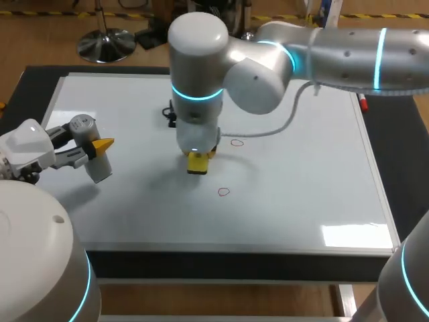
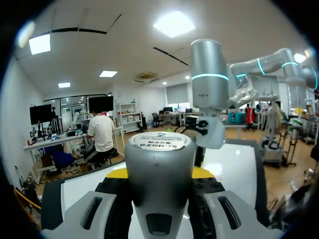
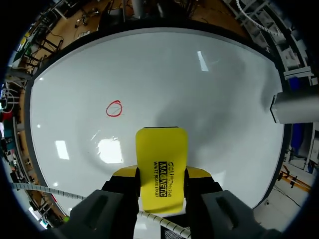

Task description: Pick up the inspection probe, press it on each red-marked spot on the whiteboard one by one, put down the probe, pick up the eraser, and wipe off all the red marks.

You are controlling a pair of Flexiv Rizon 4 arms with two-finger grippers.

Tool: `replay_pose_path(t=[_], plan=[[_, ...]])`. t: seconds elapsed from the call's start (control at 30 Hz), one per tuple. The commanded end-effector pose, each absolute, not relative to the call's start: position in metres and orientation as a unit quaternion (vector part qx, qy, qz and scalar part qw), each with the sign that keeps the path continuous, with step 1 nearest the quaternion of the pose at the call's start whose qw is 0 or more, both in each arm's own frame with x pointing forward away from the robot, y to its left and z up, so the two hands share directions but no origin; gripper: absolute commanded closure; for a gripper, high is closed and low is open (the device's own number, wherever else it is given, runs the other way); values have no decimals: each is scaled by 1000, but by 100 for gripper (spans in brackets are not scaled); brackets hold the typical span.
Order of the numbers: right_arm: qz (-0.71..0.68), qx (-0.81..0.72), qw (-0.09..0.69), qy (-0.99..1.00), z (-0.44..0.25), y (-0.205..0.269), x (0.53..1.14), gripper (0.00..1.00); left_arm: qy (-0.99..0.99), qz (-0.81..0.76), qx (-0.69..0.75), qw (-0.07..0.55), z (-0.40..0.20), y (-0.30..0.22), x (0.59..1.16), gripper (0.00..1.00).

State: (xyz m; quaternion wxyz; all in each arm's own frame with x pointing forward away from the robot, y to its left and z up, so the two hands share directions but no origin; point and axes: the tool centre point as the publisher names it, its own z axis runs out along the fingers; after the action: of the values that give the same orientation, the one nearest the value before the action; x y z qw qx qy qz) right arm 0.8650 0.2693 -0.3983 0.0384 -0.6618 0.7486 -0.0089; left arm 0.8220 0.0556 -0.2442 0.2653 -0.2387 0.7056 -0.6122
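- Left gripper (image 1: pixel 94 151) is over the left part of the whiteboard (image 1: pixel 308 201). Its fingers are clamped on the probe (image 1: pixel 84 127) from both sides.
- Probe is grey, tilted, and held up off the board, with its shadow on the surface below.
- Left wrist view: the probe's body fills the gap between the fingers, its round labelled cap faces the camera, and a yellow tip shows on each side.
- Right arm (image 1: pixel 348 54) comes in from the right and reaches the board's middle.
- Right gripper (image 1: pixel 198 159) points down, its fingers closed tight on the yellow eraser (image 1: pixel 197 164).
- Eraser is at or just over the board surface near the centre; cannot tell if it touches.
- Two red marks, small open circles, show in the head view. One (image 1: pixel 236 141) is just right of the eraser, and the other (image 1: pixel 223 192) is nearer the front edge. Both are apart from the eraser.
- Right wrist view: one red circle is ahead of the eraser on the side away from the probe, not touched.
- Red marker (image 1: pixel 362 102) lies just off the board's right edge on the dark table (image 1: pixel 402 168).
- A small black thing (image 1: pixel 169 114) sits on the board behind the right arm; cannot tell what it is.
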Motion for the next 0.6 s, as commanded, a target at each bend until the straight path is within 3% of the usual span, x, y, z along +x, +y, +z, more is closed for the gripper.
replay_pose_path(t=[0.03, 0.6], plan=[[-25, -663, 18, 748, -405, 288, 869, 100, 705, -612, -239, 266, -244, 55, 822, 100], [-21, -671, 19, 741, -419, 299, 874, 100, 705, -612, -239, 266, -244, 55, 822, 100]])
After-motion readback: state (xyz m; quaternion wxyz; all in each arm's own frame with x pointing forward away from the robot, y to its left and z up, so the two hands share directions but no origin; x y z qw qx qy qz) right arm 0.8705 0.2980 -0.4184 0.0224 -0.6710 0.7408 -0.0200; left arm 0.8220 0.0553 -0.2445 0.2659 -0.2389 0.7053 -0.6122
